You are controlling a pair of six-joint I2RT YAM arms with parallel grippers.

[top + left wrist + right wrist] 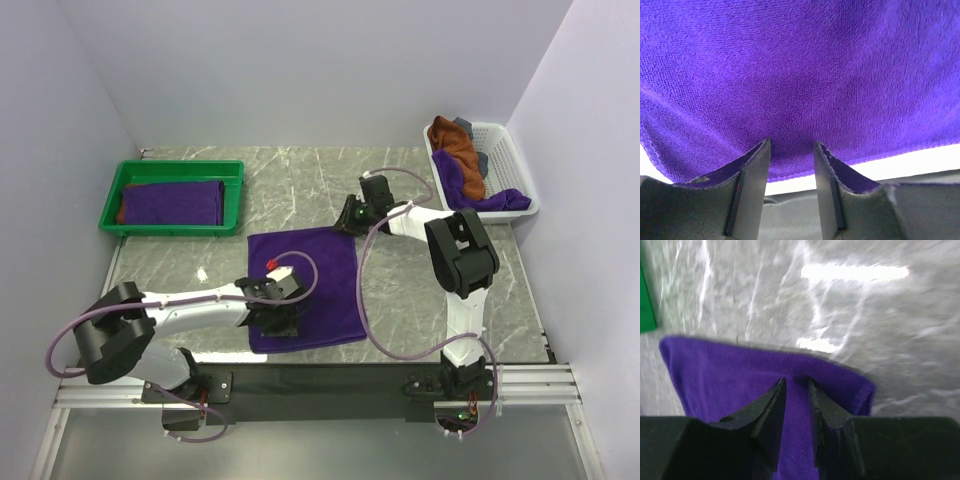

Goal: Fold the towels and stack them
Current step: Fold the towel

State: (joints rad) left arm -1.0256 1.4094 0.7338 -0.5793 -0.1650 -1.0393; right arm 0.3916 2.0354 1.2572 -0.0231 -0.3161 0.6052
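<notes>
Left gripper (792, 143) jaws stand apart on the purple towel (328, 262); right gripper (797, 380) jaws pinch its far edge.

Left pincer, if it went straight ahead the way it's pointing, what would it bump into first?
The purple towel. The left pincer points straight into its fluffy surface, near the towel's edge, and its tips look almost on it, though depth is hard to judge.
</notes>
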